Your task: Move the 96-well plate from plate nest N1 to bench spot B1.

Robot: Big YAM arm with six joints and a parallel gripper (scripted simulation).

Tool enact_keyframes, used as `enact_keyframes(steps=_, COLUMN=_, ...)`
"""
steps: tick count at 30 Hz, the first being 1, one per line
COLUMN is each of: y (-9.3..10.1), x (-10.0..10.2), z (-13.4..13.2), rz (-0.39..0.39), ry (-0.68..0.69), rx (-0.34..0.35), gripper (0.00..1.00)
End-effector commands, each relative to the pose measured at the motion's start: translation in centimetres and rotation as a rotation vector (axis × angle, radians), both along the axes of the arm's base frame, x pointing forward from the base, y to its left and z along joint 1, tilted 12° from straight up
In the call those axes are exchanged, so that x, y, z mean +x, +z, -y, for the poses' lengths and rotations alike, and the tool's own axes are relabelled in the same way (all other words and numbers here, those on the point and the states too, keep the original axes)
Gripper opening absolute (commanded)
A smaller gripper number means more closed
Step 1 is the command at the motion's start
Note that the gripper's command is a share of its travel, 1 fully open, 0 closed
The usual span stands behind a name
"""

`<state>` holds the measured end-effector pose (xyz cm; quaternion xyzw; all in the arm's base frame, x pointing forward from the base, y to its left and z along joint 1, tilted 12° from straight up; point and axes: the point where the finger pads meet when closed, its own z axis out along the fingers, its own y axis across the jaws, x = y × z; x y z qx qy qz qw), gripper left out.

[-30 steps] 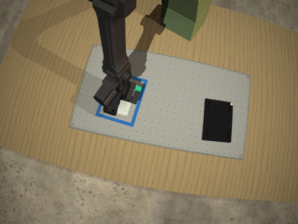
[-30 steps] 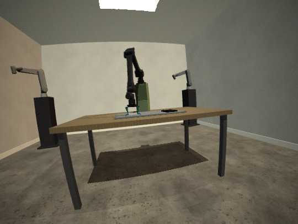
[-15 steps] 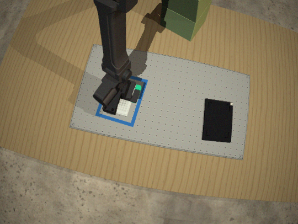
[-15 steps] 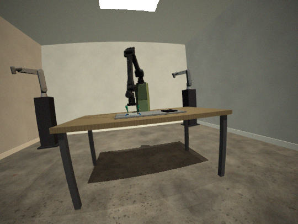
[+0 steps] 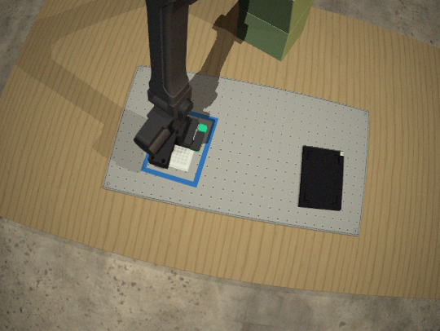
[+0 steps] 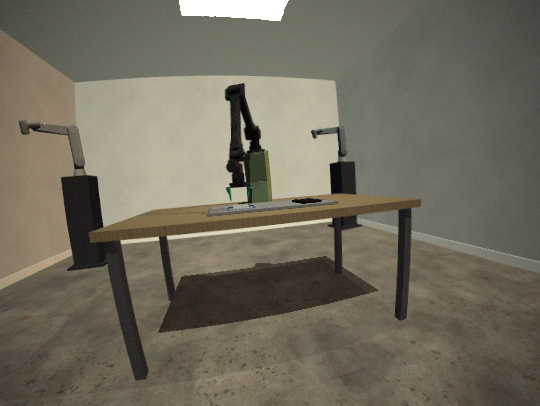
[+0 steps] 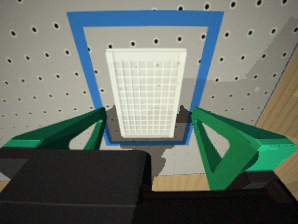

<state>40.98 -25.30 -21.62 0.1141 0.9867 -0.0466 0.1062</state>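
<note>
Green-fingered black parallel gripper (image 7: 150,137) spread to full width, nothing between fingers, poised above near end of white gridded 96-well plate (image 7: 147,92). Plate lies flat, well side up, wholly inside blue taped rectangular outline (image 7: 145,19), long sides parallel. Judged step: retreat. Lift straight up, fingers wide, no sideways brush. Far right, black rectangular plate nest (image 5: 321,178) vacant.

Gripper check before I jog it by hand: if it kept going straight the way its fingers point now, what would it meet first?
Probably the 96-well plate, lying flat inside the blue taped outline. The open gripper points down at the deck, its green fingers apart either side of the plate's near end. Depth is unclear, so they might straddle it.
</note>
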Motion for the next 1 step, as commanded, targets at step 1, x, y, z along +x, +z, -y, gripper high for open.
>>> enact_keyframes(steps=1, y=0.63, x=0.19, z=-0.38, rz=0.003, ry=0.003, rx=0.001, gripper=1.0)
